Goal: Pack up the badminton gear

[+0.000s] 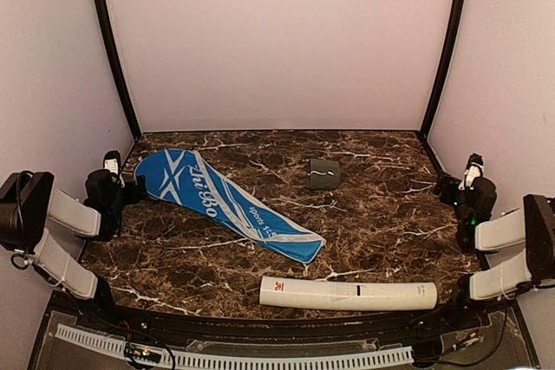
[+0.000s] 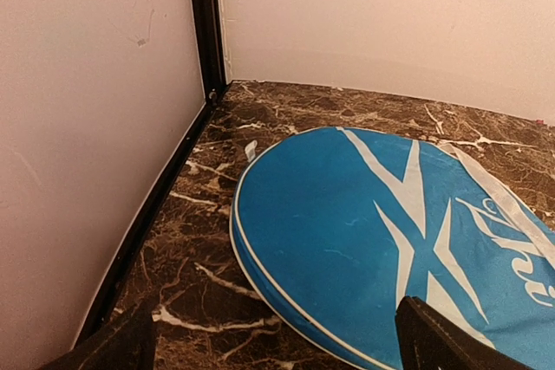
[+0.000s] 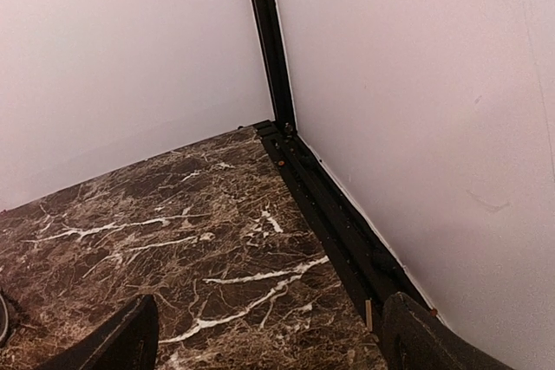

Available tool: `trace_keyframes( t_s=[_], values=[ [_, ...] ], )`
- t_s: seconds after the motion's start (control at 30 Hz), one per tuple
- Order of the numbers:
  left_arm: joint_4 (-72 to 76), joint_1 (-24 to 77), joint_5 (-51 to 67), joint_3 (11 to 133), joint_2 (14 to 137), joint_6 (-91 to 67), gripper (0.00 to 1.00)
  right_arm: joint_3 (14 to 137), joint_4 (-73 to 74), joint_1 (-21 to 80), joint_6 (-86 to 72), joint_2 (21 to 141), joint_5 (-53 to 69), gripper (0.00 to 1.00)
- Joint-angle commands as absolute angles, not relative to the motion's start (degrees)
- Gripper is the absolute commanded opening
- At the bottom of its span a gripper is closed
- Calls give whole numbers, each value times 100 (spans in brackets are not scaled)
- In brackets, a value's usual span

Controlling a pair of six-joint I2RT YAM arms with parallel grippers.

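Note:
The blue racket-shaped zip bag [image 1: 221, 201] with white trim lies flat and closed, slanting from the left rear toward the table's middle. Its round head fills the left wrist view [image 2: 373, 240]. The long white tube [image 1: 347, 294] lies on its side near the front edge. My left gripper [image 1: 137, 186] is open and empty beside the bag's round end, its fingers [image 2: 434, 340] wide apart. My right gripper [image 1: 451, 190] is open and empty at the far right, over bare marble [image 3: 225, 257]. Rackets and shuttlecocks are not in view.
A small dark flat pouch [image 1: 323, 173] lies at the rear centre. White walls with black corner posts [image 1: 113, 49] enclose the marble table. A black rail [image 3: 338, 223] runs along the right wall. A white slotted strip [image 1: 234, 358] lies below the front edge.

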State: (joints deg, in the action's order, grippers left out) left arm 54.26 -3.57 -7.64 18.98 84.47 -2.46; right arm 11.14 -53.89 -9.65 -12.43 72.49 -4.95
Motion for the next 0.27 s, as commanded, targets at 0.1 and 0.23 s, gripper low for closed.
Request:
trace_keyframes(
  t_s=[0.1, 0.23],
  values=[
    [6010, -343, -521, 1935, 8538, -116, 99, 904, -6493, -976, -1045, 7380, -724, 90],
    [6005, -342, -516, 1933, 8530, -115, 99, 905, -6486, -977, -1041, 7383, -712, 90]
  ],
)
